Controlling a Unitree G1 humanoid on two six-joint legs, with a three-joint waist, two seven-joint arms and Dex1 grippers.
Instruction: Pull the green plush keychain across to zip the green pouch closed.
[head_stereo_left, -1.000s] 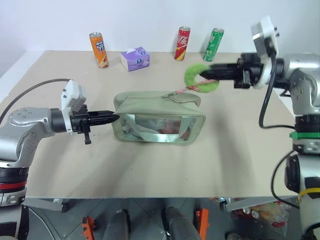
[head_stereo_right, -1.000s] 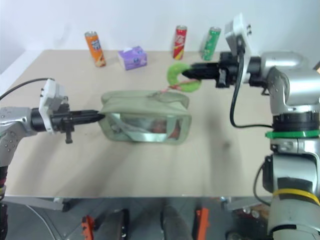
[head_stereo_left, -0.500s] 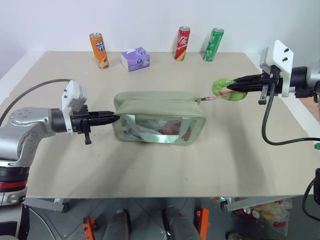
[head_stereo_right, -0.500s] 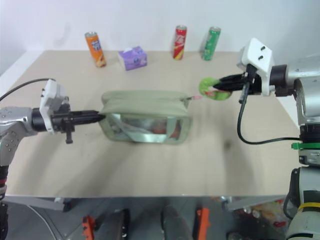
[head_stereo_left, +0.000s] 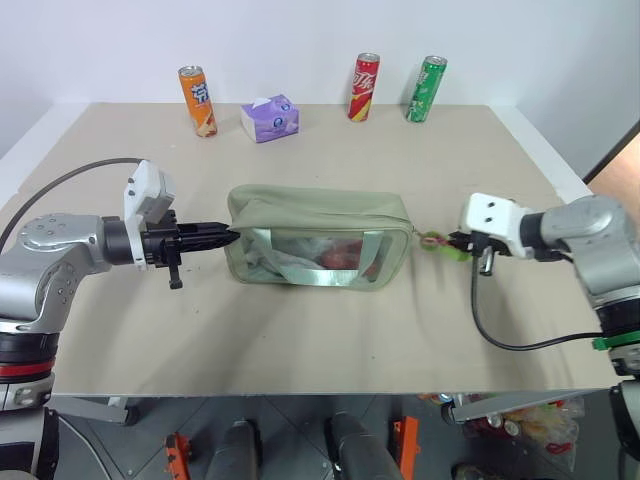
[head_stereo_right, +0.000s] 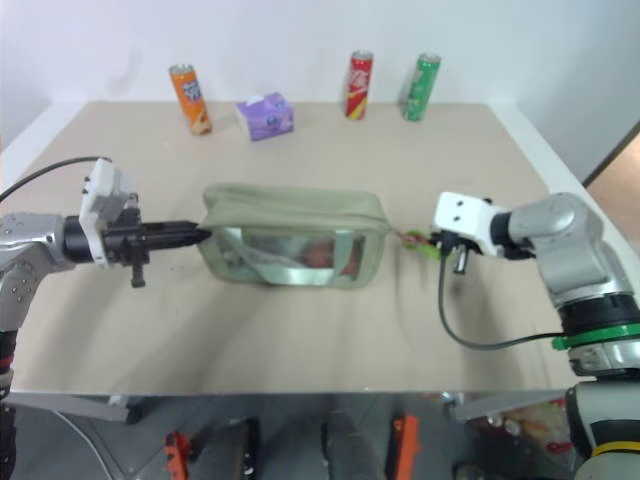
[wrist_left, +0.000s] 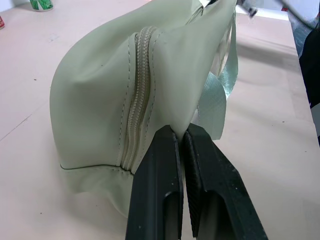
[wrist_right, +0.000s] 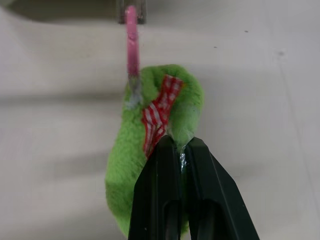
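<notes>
Keychain sits right of centre, just off pouch's right end, my right gripper clamped on its plush as zipper handle. Left gripper pinches pouch's left end, anchoring it against pull. Zip looks closed.

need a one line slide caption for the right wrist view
Right pincer shut on the green plush keychain, its red checked ribbon facing up, held above the tan table.
</notes>
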